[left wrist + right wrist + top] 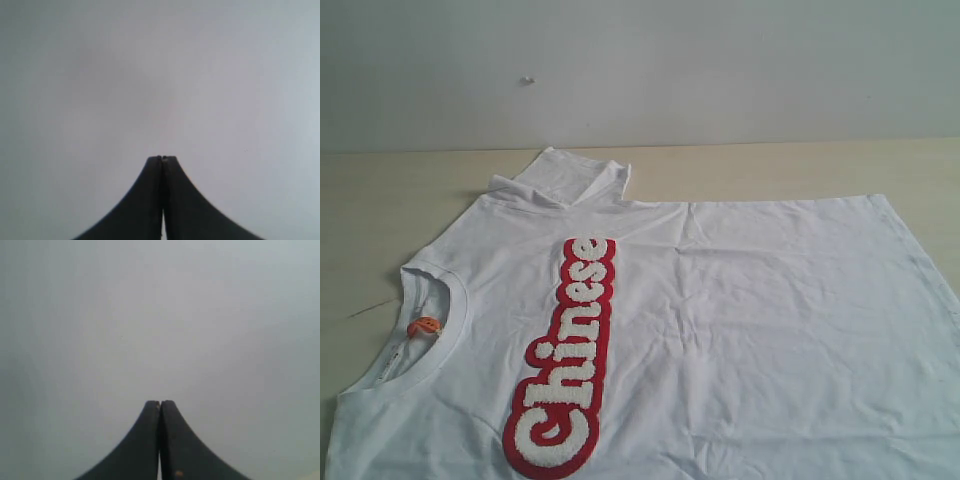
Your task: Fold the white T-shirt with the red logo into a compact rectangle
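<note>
The white T-shirt [740, 320] lies spread flat on the table in the exterior view, collar [455, 320] at the left with an orange neck tag [423, 326]. The red logo [567, 360] spelling "Chinese" runs crosswise over the chest. The far sleeve [570, 178] is folded in on itself. Neither gripper shows in the exterior view. In the left wrist view my left gripper [162, 159] is shut on nothing, facing a plain grey wall. My right gripper [160, 403] is likewise shut and empty before a blank grey surface.
The shirt rests on a light wooden table [380, 190] whose far edge meets a pale grey wall [720, 70]. The shirt's near part and right hem run out of the picture.
</note>
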Controlling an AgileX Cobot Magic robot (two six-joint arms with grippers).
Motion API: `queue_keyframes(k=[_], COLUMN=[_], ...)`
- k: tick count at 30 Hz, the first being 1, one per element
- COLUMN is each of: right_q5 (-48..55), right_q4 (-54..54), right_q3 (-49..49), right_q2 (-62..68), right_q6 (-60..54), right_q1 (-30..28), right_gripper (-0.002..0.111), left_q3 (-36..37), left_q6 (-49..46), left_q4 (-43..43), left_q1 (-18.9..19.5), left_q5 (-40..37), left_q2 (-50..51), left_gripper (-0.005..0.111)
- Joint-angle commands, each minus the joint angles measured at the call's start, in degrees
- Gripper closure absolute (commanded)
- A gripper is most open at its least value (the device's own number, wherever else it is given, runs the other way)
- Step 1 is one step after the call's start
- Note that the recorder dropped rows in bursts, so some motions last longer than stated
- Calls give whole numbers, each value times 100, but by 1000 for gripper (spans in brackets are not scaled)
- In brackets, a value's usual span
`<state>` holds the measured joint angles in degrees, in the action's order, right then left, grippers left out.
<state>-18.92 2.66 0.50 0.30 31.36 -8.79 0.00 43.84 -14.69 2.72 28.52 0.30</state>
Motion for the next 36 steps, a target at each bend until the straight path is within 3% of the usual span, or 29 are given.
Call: queue_keyframes(k=[1,7,12,18,25,29,36], right_q5=[35,63,63,8,348,639,1632], right_q4=[506,1499,1682,1955,2649,3584,3741], right_q3=[64,64,64,212,1182,1873,3043], right_q2=[-30,-30,199,447,786,1236,2532], right_q6=[308,1122,1282,1233,1220,1220,1199], right_q1=[-22,-22,-8,17,162,420,813], right_gripper=[108,108,108,108,108,108,108], left_q3=[0,-444,-1081,-1811,-2415,-2647,-3177], left_q6=[1040,2389,3160,3287,3543,4054,4698], left_q4=[-1302,-2956,-4235,-4358,-4913,-5510,-6915], left_q1=[25,25,25,25,0,0,-220], left_q5=[-59,-732,-784,-612,-279,-274,-287], left_q2=[-30,182,779,1557,2086,2294,3072], left_gripper=[107,107,107,107,107,107,107])
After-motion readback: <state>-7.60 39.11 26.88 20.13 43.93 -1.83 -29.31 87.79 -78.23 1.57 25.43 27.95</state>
